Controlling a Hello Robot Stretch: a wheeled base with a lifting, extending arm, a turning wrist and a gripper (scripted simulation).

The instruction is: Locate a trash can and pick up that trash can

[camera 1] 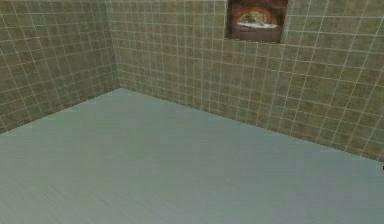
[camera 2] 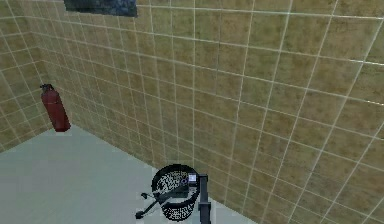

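Facing bare floor [camera 1: 150, 150] up to a tiled corner [camera 1: 117, 60], we find our gripper [camera 2: 146, 208] at the trash can [camera 2: 172, 190] near the wall [camera 2: 290, 110]; what its jaws hold we cannot tell.

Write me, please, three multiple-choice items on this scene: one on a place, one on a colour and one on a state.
1. In the arm side view, where is the fire extinguisher?
A. on a table
B. on the floor in the tiled corner, at the view's left
C. on a shelf

2. What colour is it?
A. red
B. green
C. white

3. How does the trash can stand?
A. on its side
B. upside down
C. upright, mouth up

Answers: 1 B, it stands on the floor in the corner; 2 A, its body is plainly red; 3 C, its round rim faces upward.
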